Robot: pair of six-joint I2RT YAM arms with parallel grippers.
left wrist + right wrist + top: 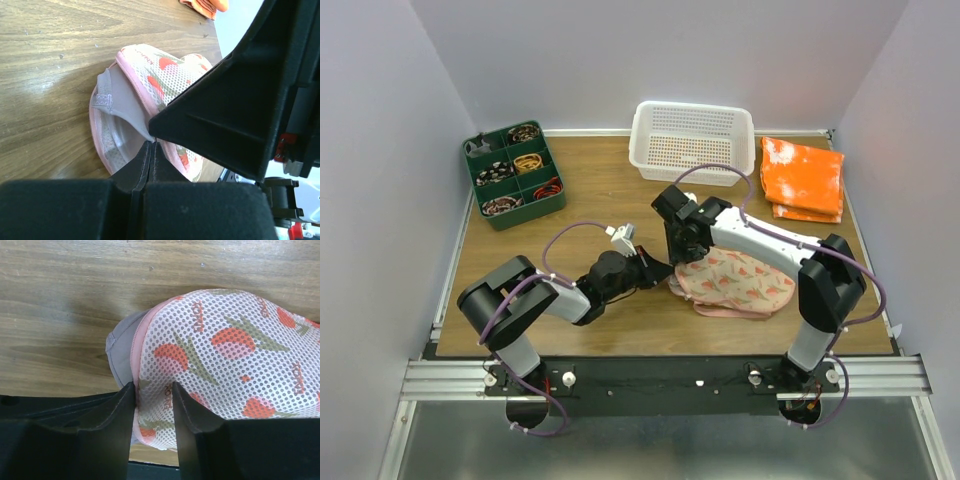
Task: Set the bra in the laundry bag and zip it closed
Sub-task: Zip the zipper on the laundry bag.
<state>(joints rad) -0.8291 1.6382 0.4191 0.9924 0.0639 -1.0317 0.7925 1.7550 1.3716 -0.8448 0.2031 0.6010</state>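
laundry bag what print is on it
The laundry bag has red-orange fruit, green leaves on pale pink mesh; clearest in right wrist view.

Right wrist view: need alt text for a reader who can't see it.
The right gripper straddles the end of the pink fruit-print laundry bag, one finger on either side. Grey-brown bra fabric pokes from the bag's left edge, over a wooden table.

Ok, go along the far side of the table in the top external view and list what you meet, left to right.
dark green plastic compartment tray of small items → white perforated plastic basket → orange-and-white folded cloth
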